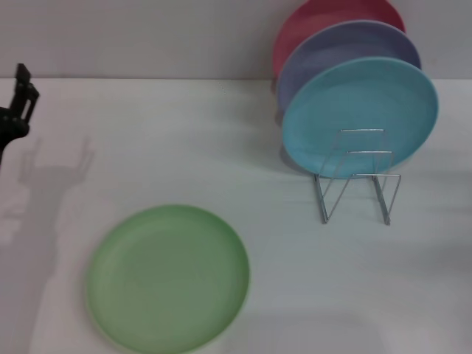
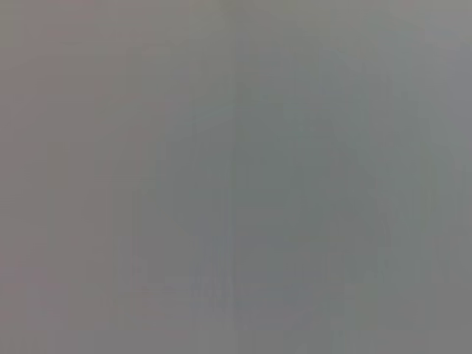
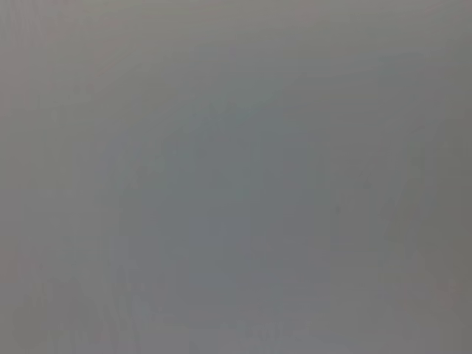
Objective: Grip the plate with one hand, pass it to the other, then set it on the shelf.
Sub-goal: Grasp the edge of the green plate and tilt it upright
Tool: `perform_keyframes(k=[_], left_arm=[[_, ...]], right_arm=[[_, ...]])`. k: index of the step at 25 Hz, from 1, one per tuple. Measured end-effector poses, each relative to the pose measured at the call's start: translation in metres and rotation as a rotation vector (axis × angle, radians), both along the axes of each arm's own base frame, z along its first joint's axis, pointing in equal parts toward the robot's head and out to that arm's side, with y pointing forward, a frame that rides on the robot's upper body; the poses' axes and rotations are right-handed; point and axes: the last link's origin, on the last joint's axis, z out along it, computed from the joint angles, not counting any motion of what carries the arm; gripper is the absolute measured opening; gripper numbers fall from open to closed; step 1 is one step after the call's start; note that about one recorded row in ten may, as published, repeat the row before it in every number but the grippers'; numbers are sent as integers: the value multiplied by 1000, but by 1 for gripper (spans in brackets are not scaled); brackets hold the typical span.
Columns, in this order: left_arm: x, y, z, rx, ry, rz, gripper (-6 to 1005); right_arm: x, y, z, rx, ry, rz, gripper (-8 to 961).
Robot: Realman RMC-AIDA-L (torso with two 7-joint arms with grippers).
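The light-green plate (image 1: 168,277) lies flat on the white table (image 1: 184,140), near the front left in the head view. The shelf (image 1: 358,177), a low silver wire rack, stands at the right with its front slots bare. My left gripper (image 1: 18,103) shows as a black shape at the far left edge, raised above the table and well apart from the plate. My right gripper is out of view. Both wrist views show only a flat grey surface.
Three plates stand on edge in the back of the rack: a sky-blue plate (image 1: 361,110) in front, a lavender plate (image 1: 346,46) behind it and a red plate (image 1: 324,15) at the rear. A grey wall runs behind the table.
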Motion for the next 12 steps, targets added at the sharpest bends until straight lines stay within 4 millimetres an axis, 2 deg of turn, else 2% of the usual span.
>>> perform_keyframes(k=[4, 7, 12], left_arm=[[4, 13, -10, 7, 176, 101, 834], [7, 20, -14, 1, 224, 153, 834], [8, 30, -15, -26, 206, 214, 833]], right_arm=[[-2, 2, 0, -1, -1, 5, 624], [-2, 2, 0, 1, 0, 5, 624], [-1, 2, 1, 4, -3, 3, 624]])
